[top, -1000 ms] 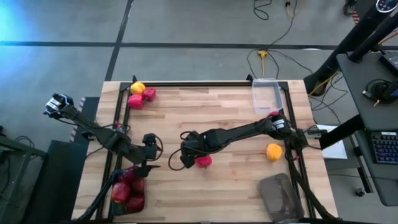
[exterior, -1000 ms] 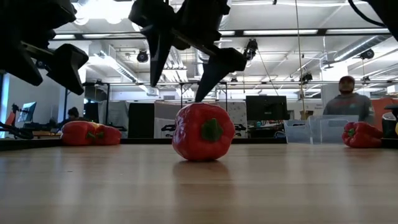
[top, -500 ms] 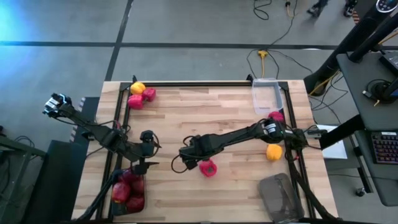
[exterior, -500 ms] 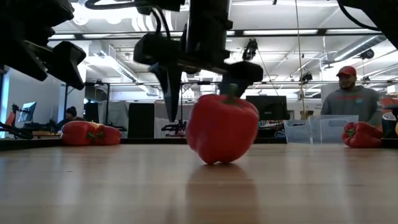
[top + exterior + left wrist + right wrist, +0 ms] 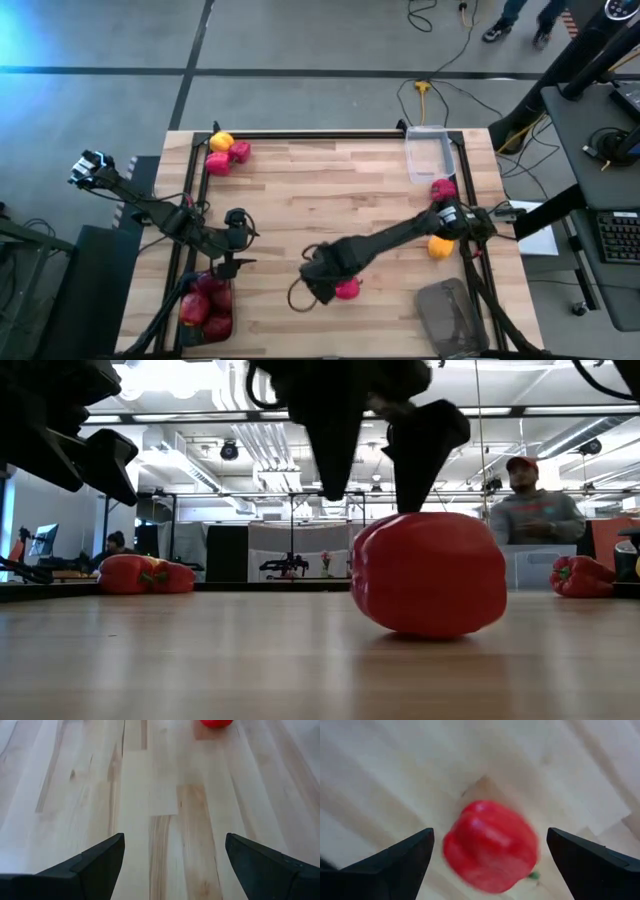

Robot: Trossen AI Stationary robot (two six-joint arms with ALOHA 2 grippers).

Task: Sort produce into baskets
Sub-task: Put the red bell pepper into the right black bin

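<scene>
The table (image 5: 380, 185) is a pale wooden butcher-block top bordered by a black frame. A red pepper (image 5: 428, 573) lies on the wood near the front centre. The right gripper (image 5: 372, 450) is held just above the pepper, jaws spread wide to either side, nothing gripped. The left gripper (image 5: 236, 262) is stationed at the front left over bare boards, jaws parted and empty, beside a dark basket (image 5: 208, 310) filled with red apples. A clear basket (image 5: 428, 155) is set at the far right edge, with a second pepper (image 5: 443, 188) just in front of it and a yellow fruit (image 5: 438, 246) nearer the front. Three more pieces are grouped at the far left corner. Beyond the table, a workshop with ceiling lights, monitors and a person (image 5: 535, 508) is seen.
</scene>
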